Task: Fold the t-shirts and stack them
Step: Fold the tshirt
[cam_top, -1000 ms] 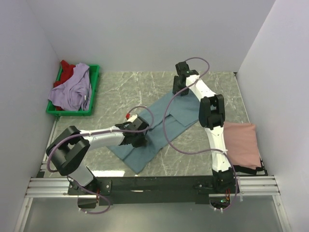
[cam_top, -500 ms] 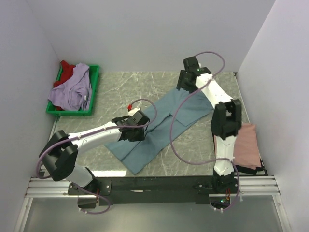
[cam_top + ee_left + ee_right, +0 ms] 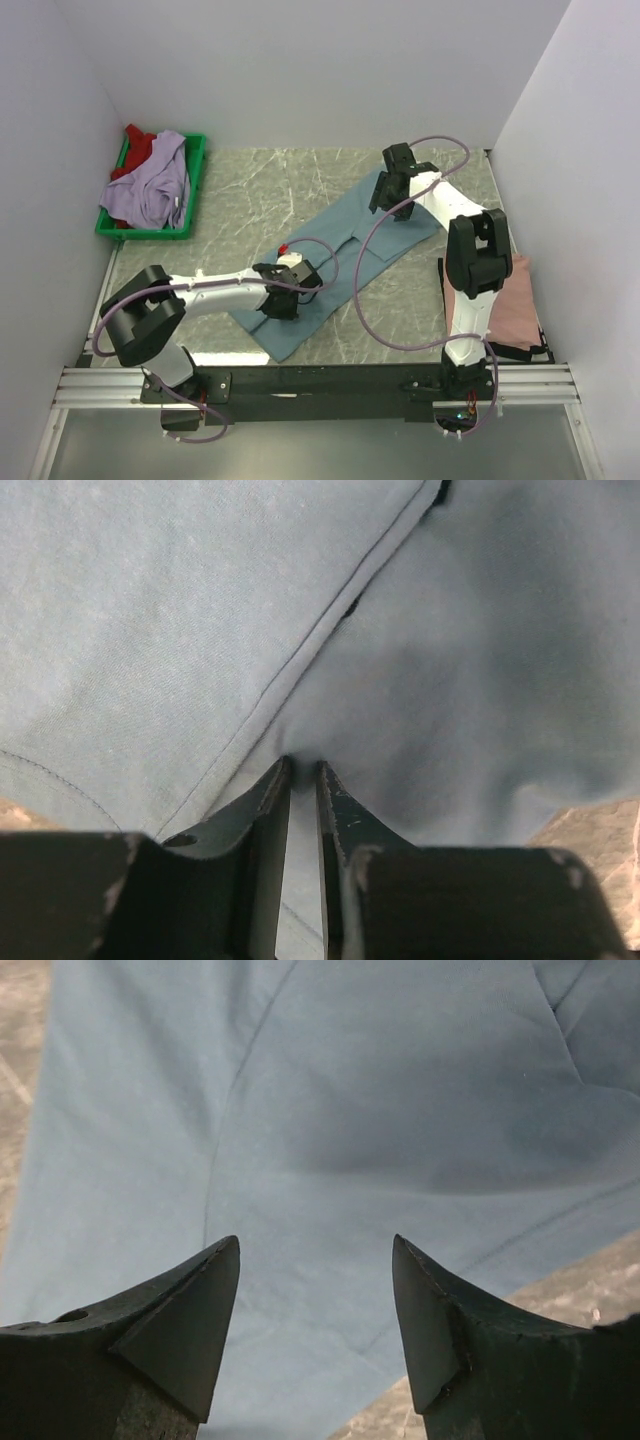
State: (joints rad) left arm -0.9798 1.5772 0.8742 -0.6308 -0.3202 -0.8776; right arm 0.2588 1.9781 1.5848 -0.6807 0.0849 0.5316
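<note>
Here, the grey-blue t-shirt (image 3: 330, 230) is pinched by the narrow left gripper (image 3: 302, 770); the right gripper (image 3: 315, 1245) is held wide over it.

back left: bare counter (image 3: 270, 185) between the green tray (image 3: 197, 180) and the right arm; free passage.
left corner: tray sits against the left wall, heaped with lavender t-shirt (image 3: 150, 190) and red t-shirt (image 3: 140, 148); blocked.
centre: grey-blue t-shirt (image 3: 345, 245) lies flat on the diagonal; low, nothing tall on it.
front left: left arm stretched low across the counter, left gripper (image 3: 281, 303) at the shirt's near end; bars a crossing there.
back right: right gripper (image 3: 393, 205) over the shirt's far end, jaws wide apart.
mid-air: purple cable (image 3: 358, 290) loops above the shirt between the arms.
right edge: salmon pink t-shirt (image 3: 517, 300) by the right wall, just beside the right arm.
front centre: bare strip of counter, free.
</note>
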